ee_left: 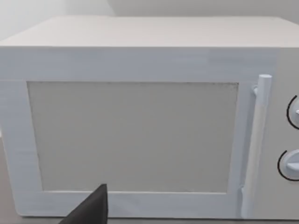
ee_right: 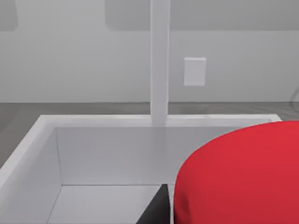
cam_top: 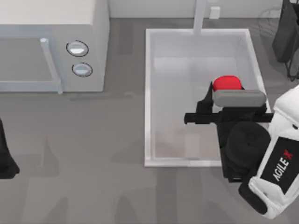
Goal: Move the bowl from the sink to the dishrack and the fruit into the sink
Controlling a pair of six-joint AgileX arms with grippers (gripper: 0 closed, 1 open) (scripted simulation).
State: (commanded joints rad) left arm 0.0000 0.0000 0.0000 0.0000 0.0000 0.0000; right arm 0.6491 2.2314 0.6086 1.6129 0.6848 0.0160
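Observation:
The white sink (cam_top: pixel 147 93) lies right of the table's middle, with its faucet (cam_top: pixel 200 16) at the far rim. My right gripper (cam_top: pixel 224 91) hangs over the basin's right half, shut on the red fruit (cam_top: pixel 227 82). In the right wrist view the fruit (ee_right: pixel 238 177) looms close beside one dark finger (ee_right: pixel 156 210), above the sink's floor and far wall (ee_right: pixel 93 121). Thin grey wires of the dishrack (cam_top: pixel 270 18) show at the far right corner. The bowl is out of view. My left arm (cam_top: pixel 7 158) is parked at the left edge.
A white microwave (cam_top: pixel 51 42) with two round knobs stands at the far left and faces the left wrist camera (ee_left: pixel 135 135). A black bulky object (cam_top: pixel 287 32) stands at the far right by the rack. Bare grey tabletop (cam_top: pixel 93 177) spreads between microwave and sink.

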